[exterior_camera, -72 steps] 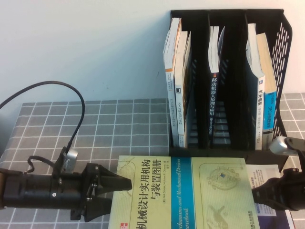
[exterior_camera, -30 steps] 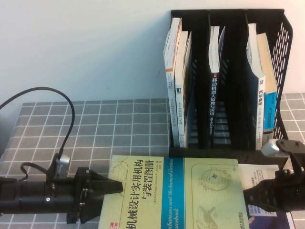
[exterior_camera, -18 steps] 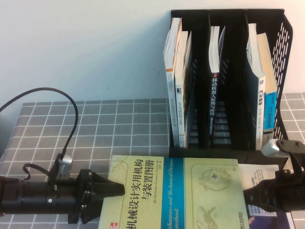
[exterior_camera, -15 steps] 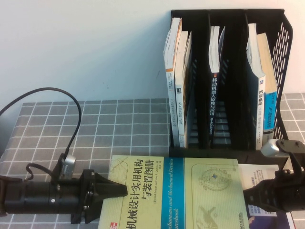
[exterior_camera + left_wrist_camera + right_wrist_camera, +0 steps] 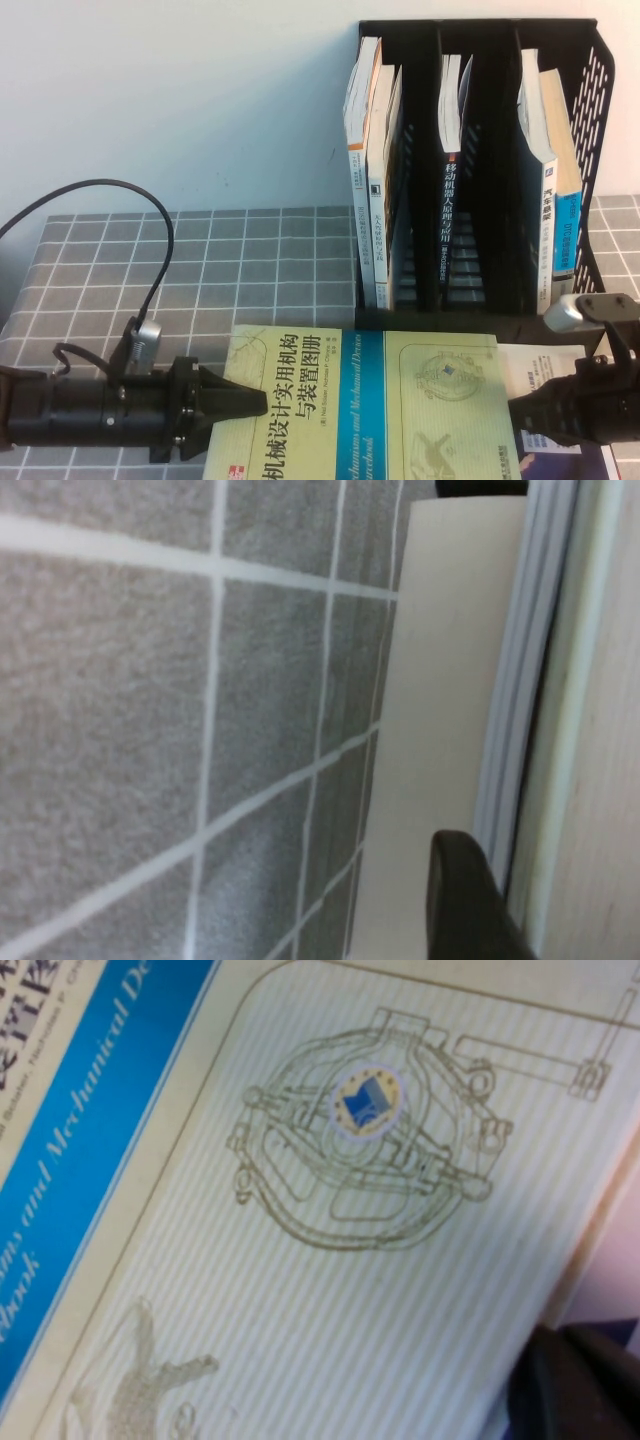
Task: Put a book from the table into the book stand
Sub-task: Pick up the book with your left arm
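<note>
Checked grey cloth table [image 5: 250, 260]; thick glossy book [image 5: 400, 410]; left pincer [image 5: 252, 404]; right pincer [image 5: 515, 412]

Black cylindrical arms [image 5: 90, 418], looping black cable [image 5: 120, 215].

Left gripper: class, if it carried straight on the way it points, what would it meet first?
Most likely the left edge of the thick yellow-green book; the left gripper already sits there. Right gripper waits opposite.

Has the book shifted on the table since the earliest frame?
Yes. The book has slid toward the robot's left, judged against the fixed book stand; its left edge now sits further left of the stand's left wall.
</note>
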Action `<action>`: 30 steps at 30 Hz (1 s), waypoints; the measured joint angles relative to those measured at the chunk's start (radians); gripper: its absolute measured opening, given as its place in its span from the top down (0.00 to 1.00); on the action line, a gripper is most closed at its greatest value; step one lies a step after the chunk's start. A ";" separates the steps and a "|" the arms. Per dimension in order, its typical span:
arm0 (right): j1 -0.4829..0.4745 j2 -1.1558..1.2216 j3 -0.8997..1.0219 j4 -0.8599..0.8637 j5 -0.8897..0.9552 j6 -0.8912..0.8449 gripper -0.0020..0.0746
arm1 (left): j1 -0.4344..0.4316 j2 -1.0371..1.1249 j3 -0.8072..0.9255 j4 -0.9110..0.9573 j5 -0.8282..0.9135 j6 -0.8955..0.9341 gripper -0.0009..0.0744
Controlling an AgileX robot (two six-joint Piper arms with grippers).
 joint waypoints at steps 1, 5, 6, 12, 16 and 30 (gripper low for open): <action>0.000 -0.005 0.000 -0.002 -0.007 0.000 0.98 | 0.000 -0.011 -0.002 0.005 -0.006 -0.004 0.59; 0.002 -0.063 0.011 -0.020 -0.050 -0.004 0.98 | 0.003 -0.093 -0.008 0.039 -0.026 -0.025 0.63; 0.002 -0.085 0.011 -0.025 -0.065 -0.006 0.98 | 0.003 -0.128 -0.013 0.051 -0.028 -0.040 0.64; 0.002 -0.209 0.011 -0.025 -0.154 -0.008 0.98 | 0.004 -0.377 -0.050 0.117 -0.042 -0.151 0.71; 0.002 -0.256 0.013 -0.025 -0.166 -0.008 0.98 | 0.005 -0.525 -0.098 0.166 -0.049 -0.212 0.73; 0.002 -0.275 0.017 0.040 -0.083 -0.058 0.98 | -0.027 -0.724 -0.393 0.263 -0.040 -0.475 0.73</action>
